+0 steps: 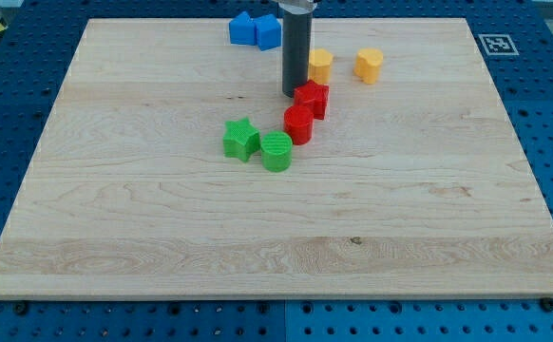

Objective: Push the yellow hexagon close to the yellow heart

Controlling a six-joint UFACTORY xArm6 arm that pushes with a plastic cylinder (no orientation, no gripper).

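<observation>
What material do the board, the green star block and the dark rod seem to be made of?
The board looks like pale wood with a matte finish: grain lines and joined planks show. The green star block seems to be plastic, perhaps printed: fine ridges run along its sides, but this is not certain. The dark rod looks like smooth dark metal or plastic; a soft sheen shows. My tip sits beside the red blocks.
</observation>
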